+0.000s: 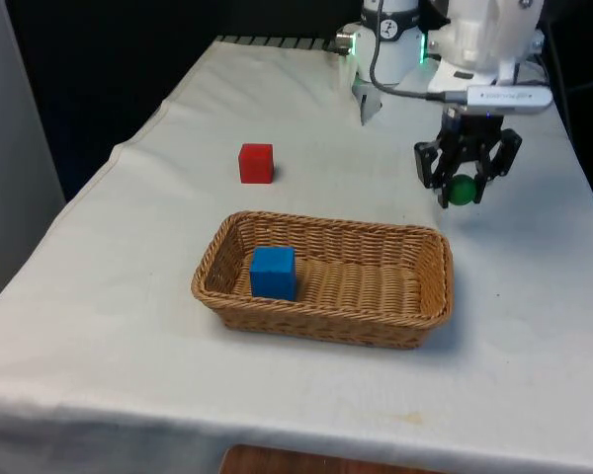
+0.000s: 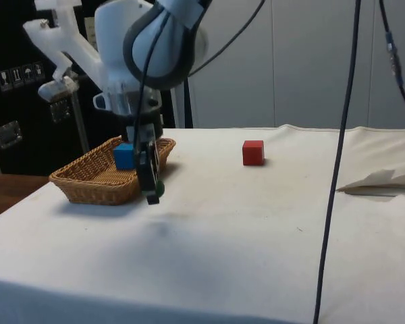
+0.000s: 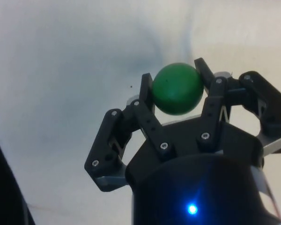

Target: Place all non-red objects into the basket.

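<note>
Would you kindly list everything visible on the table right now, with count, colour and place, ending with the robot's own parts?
basket: one, tan wicker, middle of the table, near side.
blue cube: one, blue, inside the basket, at its end on the front view's left.
red cube: one, red, on the cloth beyond the basket, apart from it.
green ball: one, green, held above the cloth, off the basket's far corner on the front view's right.
table: one, under a white cloth.
claw: one, black, shut on the green ball.

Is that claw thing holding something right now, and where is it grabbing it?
Yes. The gripper holds a green ball, one finger pressed against each of two opposite sides. The ball hangs above the white cloth, beside the basket.
</note>
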`<state>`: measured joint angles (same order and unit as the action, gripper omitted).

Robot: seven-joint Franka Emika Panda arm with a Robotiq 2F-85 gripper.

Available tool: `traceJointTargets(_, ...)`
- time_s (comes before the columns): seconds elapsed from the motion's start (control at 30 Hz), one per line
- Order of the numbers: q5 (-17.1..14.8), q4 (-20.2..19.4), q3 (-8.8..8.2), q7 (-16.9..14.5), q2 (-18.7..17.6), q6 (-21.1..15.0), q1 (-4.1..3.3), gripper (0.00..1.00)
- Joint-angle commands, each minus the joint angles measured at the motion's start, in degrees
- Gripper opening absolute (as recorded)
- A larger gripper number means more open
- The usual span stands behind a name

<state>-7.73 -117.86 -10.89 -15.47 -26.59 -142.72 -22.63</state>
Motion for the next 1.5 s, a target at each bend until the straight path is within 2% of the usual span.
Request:
traceJointTargets(0.0,0.1,-0.4,-0.11,0.0,1.1,0.6,-0.06,0.0)
traceJointTargets(0.5,-0.1,0.1,-0.06,-0.6,6.1,3.1,0.46,0.0)
traceJointTargets(0.53,0.0,-0.1,-0.11,-0.3,5.9,2.5,0.4,0.0)
traceJointTargets(0.77,-0.4,3.4,-0.11,-1.4,6.6,5.7,1.26,0.0)
traceJointTargets(0.8,0.0,2.8,-0.23,-0.9,6.6,4.9,0.97,0.0)
traceJointTargets(0.83,0.0,3.4,-0.29,-1.0,6.6,5.3,1.09,0.0)
traceJointTargets(0.87,-0.7,4.9,-0.06,-1.8,6.2,6.5,1.66,0.0)
traceJointTargets(0.97,-1.4,7.7,0.0,-2.4,4.9,7.7,2.23,0.0)
traceJointTargets(1.07,-1.9,9.7,-0.06,-2.9,3.7,8.2,2.58,0.0)
traceJointTargets(1.1,-1.3,8.8,-0.34,-2.3,4.2,7.6,2.12,0.0)
traceJointTargets(1.13,-2.1,10.4,-0.06,-3.1,3.2,8.3,2.69,0.0)
traceJointTargets(1.37,-3.2,15.8,-0.11,-4.2,-1.6,8.4,3.72,0.0)
traceJointTargets(1.4,-3.3,16.5,-0.11,-4.3,-2.2,8.4,3.84,0.0)
traceJointTargets(1.43,-2.8,16.0,-0.52,-3.8,-1.9,7.9,3.38,0.0)
traceJointTargets(1.47,-3.4,17.2,-0.17,-4.5,-2.9,8.4,4.01,0.0)
